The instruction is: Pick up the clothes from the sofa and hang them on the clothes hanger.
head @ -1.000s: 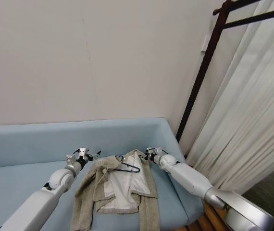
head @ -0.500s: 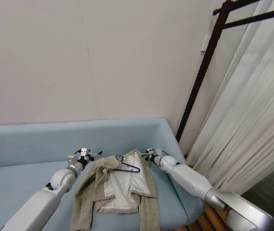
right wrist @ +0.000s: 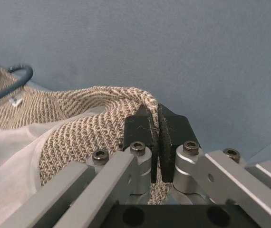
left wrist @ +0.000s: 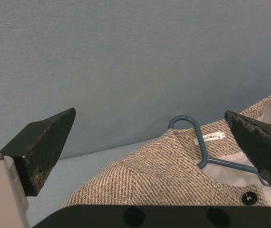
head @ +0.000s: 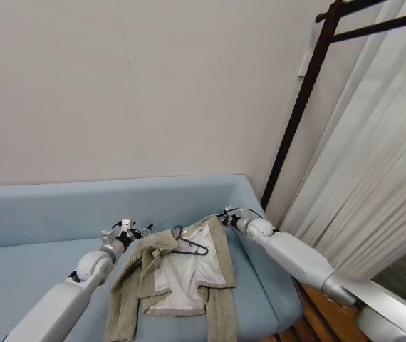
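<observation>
On sofa [head: 25, 210], right pincer [right wrist: 157, 116] gripping cardigan [right wrist: 78, 121] edge

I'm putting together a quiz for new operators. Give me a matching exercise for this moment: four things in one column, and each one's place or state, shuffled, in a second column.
1. left end effector
2. right end effector
3. blue hanger
4. dark clothes rack

A. pinching the tweed jacket's edge
B. standing past the sofa's right end
C. open, at the jacket's shoulder
D. lying in the jacket's collar

Pairs: 1-C, 2-A, 3-D, 4-B
</observation>
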`<state>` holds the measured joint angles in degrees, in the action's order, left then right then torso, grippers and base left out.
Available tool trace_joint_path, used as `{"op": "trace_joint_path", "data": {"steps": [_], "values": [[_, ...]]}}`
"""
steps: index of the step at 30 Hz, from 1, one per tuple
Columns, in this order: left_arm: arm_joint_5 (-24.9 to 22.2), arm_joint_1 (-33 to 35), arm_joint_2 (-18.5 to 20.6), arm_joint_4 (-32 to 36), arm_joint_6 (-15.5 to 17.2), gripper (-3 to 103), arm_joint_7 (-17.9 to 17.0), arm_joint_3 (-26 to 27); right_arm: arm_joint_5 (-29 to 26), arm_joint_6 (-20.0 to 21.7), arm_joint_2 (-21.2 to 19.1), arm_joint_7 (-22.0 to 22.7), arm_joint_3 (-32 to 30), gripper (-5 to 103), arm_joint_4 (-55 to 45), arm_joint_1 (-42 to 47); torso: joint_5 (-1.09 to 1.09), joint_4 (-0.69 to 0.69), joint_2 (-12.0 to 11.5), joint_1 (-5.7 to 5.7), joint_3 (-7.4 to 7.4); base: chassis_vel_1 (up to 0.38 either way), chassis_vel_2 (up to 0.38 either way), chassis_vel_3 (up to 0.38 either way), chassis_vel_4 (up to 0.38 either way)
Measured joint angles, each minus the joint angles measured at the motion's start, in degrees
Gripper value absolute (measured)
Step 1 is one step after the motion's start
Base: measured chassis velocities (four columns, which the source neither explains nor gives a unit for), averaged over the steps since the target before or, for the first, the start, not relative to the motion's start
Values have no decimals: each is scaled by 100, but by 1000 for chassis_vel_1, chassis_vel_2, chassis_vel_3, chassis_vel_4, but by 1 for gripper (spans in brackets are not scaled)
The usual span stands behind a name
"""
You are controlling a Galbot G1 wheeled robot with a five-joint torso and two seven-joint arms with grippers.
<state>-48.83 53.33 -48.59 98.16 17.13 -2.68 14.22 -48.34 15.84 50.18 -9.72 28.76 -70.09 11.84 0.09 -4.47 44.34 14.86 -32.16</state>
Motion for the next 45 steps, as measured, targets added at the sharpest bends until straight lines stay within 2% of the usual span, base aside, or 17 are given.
{"op": "trace_joint_path", "data": {"steps": [1, 5, 11, 14, 15, 16, 18, 20, 21, 22, 26, 30, 34, 36, 37, 41, 45], "values": [[2, 0, -16, 9, 0, 100, 3, 1, 102, 14, -199, -171, 168, 1, -163, -128, 0, 0, 0, 0, 0, 0, 0, 0, 0], [13, 16, -51, 15, -10, 100, 24, 14, 320, 88, -555, -514, 536, 1, -554, -413, 1, -1, 0, 0, 0, 0, 0, 0, 0], [90, 61, -80, -53, -21, 100, 153, 51, 363, 199, -686, -725, 891, 1, -793, -739, -1, 0, 0, 0, 0, 0, 0, 0, 0], [216, 34, -69, -308, 61, 100, 459, 8, 353, 224, -590, -695, 959, 1, -740, -784, 0, 1, 0, 0, 0, 0, 0, 0, 0], [361, -66, -59, -601, 193, 100, 881, -38, 334, 225, -510, -642, 962, 1, -674, -775, -1, 2, 0, 0, 0, 0, 0, 0, 0], [361, -66, -59, -601, 193, 100, 881, -38, 334, 225, -510, -642, 962, 1, -674, -775, -1, 2, 0, 0, 0, 0, 0, 0, 0], [611, -246, -56, -1008, 277, 100, 1712, -85, 278, 228, -439, -595, 943, 1, -630, -734, -1, 2, 0, 0, 0, 0, 0, 0, 0], [1050, -487, -60, -1561, 207, 100, 2823, -134, 96, 304, -374, -545, 835, 1, -664, -664, -1, -2, 0, 1, -1, 0, 0, 0, 0], [1050, -487, -60, -1561, 207, 100, 2823, -134, 96, 304, -374, -545, 835, 1, -664, -664, -1, -2, 0, 1, -1, 0, 0, 0, 0], [1208, -509, -59, -1647, 136, 100, 3103, -125, 33, 348, -341, -529, 794, 1, -712, -659, -1, -4, 0, 1, -1, 0, 0, 0, 0], [1736, -461, -32, -1516, -205, 100, 3894, -143, -69, 492, -357, -520, 721, 1, -982, -716, -1, 4, 0, 0, 0, 0, 0, 0, 0], [1992, -449, -94, -1370, -329, 100, 3988, -207, -75, 571, -396, -530, 784, 1, -1105, -754, -1, -3, 0, 0, 0, 0, 0, 0, 0], [2190, -469, -129, -1368, -425, 100, 4055, -292, -80, 586, -327, -451, 791, 1, -1151, -699, 0, -3, 0, 0, 0, 0, 0, 0, 0], [2572, -460, -170, -1383, -634, 100, 4084, -357, -92, 599, -173, -404, 794, 1, -1118, -687, 0, -1, 0, 0, 0, 0, 0, 0, 0], [2572, -460, -170, -1383, -634, 100, 4084, -357, -92, 599, -173, -404, 794, 1, -1118, -687, 0, -1, 0, 0, 0, 0, 0, 0, 0], [3571, -481, -454, -1402, -1134, 100, 3874, -501, -151, 634, 44, -394, 829, 1, -1038, -741, -2, 6, 0, 0, 0, 0, 0, 0, 0], [3710, -590, -628, -1384, -1187, 100, 3865, -699, -165, 638, 70, -394, 840, 1, -1028, -747, 0, -1, 0, 0, 0, 0, 0, 0, 0]]}}
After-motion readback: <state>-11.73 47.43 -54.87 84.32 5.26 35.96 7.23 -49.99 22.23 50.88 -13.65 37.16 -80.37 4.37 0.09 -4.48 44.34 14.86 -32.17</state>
